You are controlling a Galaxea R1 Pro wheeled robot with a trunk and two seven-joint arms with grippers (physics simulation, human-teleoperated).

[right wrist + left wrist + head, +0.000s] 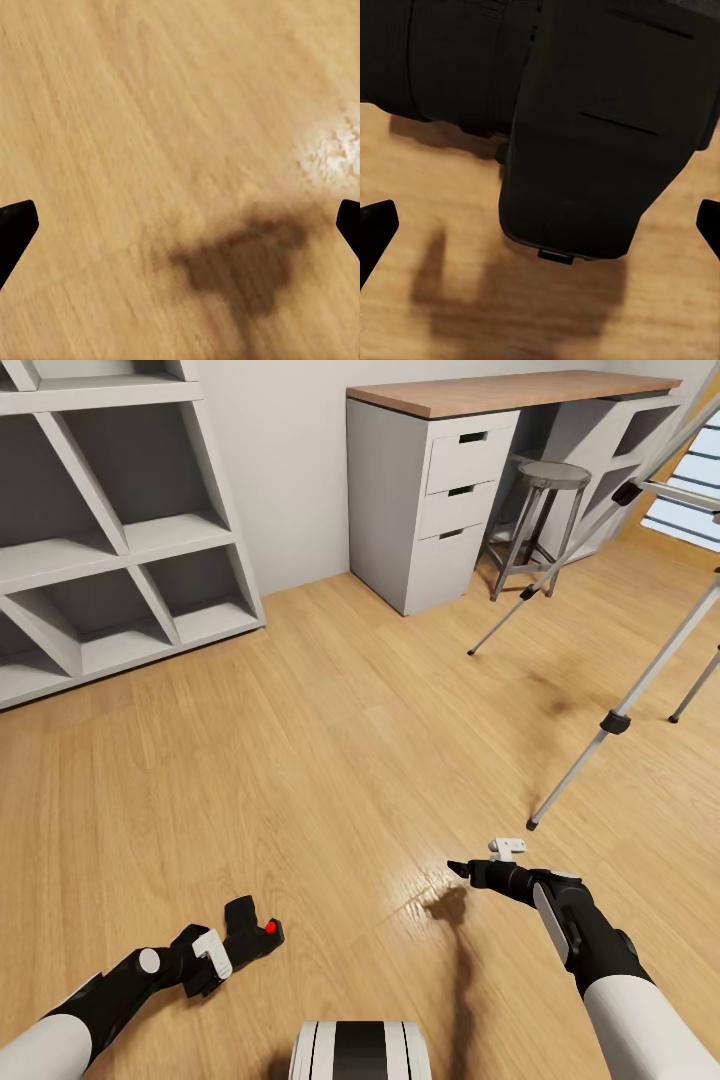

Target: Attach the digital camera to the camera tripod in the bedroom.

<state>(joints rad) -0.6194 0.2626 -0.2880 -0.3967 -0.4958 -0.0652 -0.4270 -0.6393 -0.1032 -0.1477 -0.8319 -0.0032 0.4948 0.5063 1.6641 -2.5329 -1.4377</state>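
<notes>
Here the left end effector is open around the digital camera; the right end effector hangs open near the camera tripod

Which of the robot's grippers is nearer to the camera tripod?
The right gripper: it hovers over the floor just short of the camera tripod's nearest foot. The left gripper, open at the digital camera, is much farther away.

A light wood floor with a glossy highlight spreads out from a white desk with a wooden top and three drawers, set against a plain white wall. A round grey stool stands just beside the desk; white slanted shelves stand well apart, along the same wall.
</notes>
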